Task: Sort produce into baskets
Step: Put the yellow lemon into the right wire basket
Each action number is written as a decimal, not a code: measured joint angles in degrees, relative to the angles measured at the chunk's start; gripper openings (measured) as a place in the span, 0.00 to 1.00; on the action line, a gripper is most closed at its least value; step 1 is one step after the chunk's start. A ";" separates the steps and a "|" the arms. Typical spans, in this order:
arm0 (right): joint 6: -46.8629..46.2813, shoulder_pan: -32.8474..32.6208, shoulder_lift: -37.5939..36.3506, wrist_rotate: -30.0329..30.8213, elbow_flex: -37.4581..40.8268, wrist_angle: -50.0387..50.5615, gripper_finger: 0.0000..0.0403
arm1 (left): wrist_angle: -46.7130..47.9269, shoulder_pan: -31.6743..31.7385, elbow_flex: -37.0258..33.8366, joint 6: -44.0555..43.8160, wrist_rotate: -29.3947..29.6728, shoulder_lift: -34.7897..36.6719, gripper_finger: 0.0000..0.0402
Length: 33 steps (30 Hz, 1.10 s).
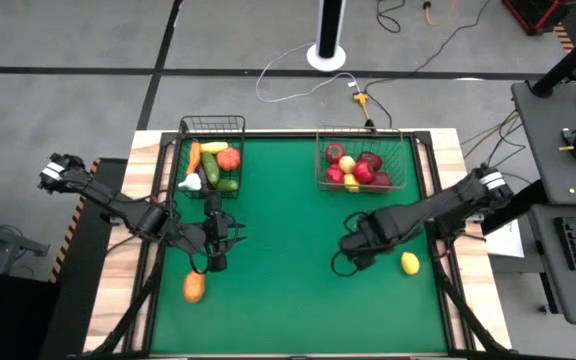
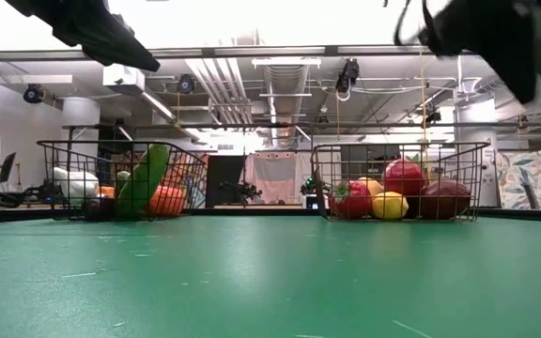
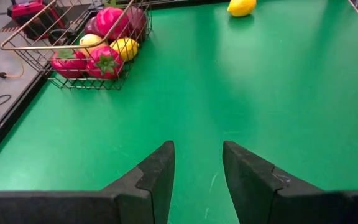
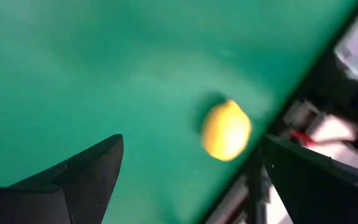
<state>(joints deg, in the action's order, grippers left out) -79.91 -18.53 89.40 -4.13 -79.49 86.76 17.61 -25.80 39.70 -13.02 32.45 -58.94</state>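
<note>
The dark wire basket (image 1: pixel 213 155) at the far left holds cucumbers, an orange piece, a yellow piece and white garlic. The brownish wire basket (image 1: pixel 360 160) at the far right holds red, dark red and yellow fruits; it also shows in the left wrist view (image 3: pixel 36 37). A yellow lemon (image 1: pixel 409 263) lies on the green mat at the right, and an orange fruit (image 1: pixel 194 288) lies at the near left. My left gripper (image 3: pixel 197 158) is open and empty over the mat, above the orange fruit's far side. My right gripper (image 4: pixel 191 168) is wide open and empty, just left of the lemon (image 4: pixel 225 130).
The green mat (image 1: pixel 288 300) is framed by a black rim and a wooden border. In the low view both baskets (image 2: pixel 125 178) (image 2: pixel 397 183) stand at the far edge, and the arms hang in from above. Cables and a desk lie beyond the table.
</note>
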 joint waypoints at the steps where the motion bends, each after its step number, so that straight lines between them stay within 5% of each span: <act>1: -0.46 -0.24 0.12 -1.29 1.69 0.22 0.91 | 0.02 0.00 0.00 0.03 -0.01 0.00 0.30; 10: -2.99 -1.48 0.22 -10.57 17.15 -5.48 0.91 | 0.34 -0.01 0.00 1.51 -0.10 0.00 0.30; 22: -2.72 -1.48 0.18 -14.94 31.44 -19.02 0.91 | 0.24 -0.01 0.00 2.06 -0.08 0.00 0.30; 33: -1.78 -1.46 -0.45 -15.38 34.22 -25.46 0.79 | -0.12 0.00 0.00 2.11 0.03 -0.02 0.30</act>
<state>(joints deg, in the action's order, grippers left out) -81.69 -19.99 88.95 -19.51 -45.27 61.30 17.48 -25.80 39.70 -10.91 32.48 -58.96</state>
